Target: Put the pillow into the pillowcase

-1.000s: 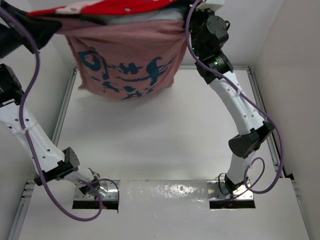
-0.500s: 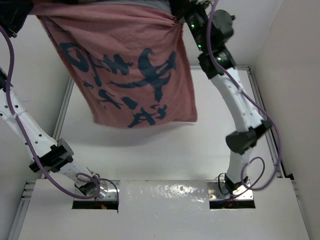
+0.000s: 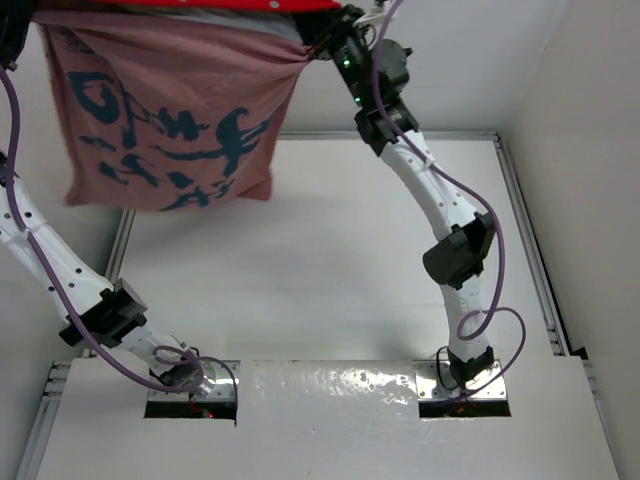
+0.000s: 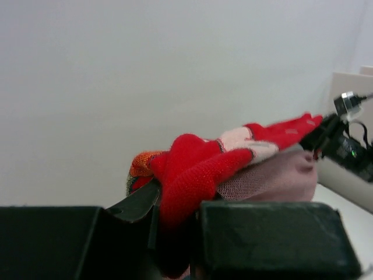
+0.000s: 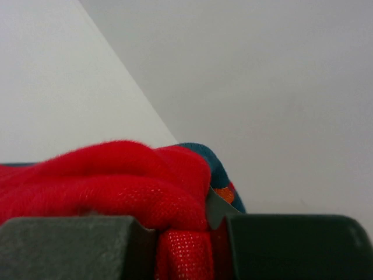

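Pillowcase hangs above the table, walls around.

Red pillowcase, pale pink face outward, aloft.

The right claw pinches bunched red pillowcase fabric between its dark fingers; teal and orange print shows behind.
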Action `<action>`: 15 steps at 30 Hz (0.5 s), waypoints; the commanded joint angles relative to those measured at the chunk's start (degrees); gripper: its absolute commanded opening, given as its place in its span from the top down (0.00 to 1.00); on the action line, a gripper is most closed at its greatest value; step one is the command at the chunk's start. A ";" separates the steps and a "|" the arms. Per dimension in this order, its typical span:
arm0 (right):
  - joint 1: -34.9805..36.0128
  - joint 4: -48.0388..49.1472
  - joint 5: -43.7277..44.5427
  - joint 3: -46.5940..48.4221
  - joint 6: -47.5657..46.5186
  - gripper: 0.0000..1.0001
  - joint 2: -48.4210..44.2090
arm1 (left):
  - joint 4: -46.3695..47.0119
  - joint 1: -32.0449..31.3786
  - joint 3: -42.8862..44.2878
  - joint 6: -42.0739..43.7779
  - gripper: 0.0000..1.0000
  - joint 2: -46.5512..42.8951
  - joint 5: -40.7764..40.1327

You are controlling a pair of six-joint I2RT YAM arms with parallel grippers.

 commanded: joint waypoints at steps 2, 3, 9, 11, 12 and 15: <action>-17.44 7.86 5.75 -0.73 -0.64 1.00 -9.39 | 23.22 2.00 -4.49 -10.50 1.00 -0.29 -5.10; -18.78 8.12 -0.36 -4.83 0.15 1.00 -10.44 | 25.81 1.56 -5.12 -12.28 1.00 -0.47 -3.17; -19.33 2.97 -24.91 -36.61 -18.66 1.00 -35.55 | 15.43 0.15 -6.44 -9.95 1.00 -1.97 16.17; -16.34 -9.02 -32.74 -43.86 -26.43 0.71 -47.72 | 5.93 0.67 -8.88 -3.78 0.88 -2.23 24.77; -15.02 -13.97 -34.76 -49.64 -32.91 0.33 -51.63 | 6.75 1.02 -10.73 -5.08 0.60 -2.32 32.20; -14.92 -35.50 -37.07 -57.33 -41.83 0.01 -65.96 | 12.03 8.12 -21.26 -17.38 0.35 -4.59 34.12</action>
